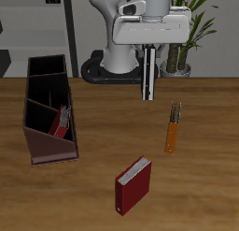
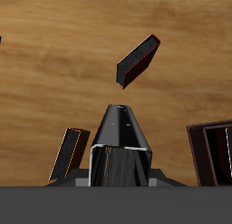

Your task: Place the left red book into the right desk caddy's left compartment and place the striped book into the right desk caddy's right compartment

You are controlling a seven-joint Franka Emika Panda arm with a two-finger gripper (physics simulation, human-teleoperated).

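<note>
The pincer (image 1: 147, 74) holds the striped book (image 1: 147, 78) – its fingertips show in the wrist view on either side of the book (image 2: 120, 141). The right desk caddy (image 2: 211, 155) is cut by that picture's edge – its compartments cannot be told there.

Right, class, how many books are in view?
4: striped book in the jaws, dark-red book inside the caddy, orange book and bright-red book on the table. The caddy may hide more.
</note>
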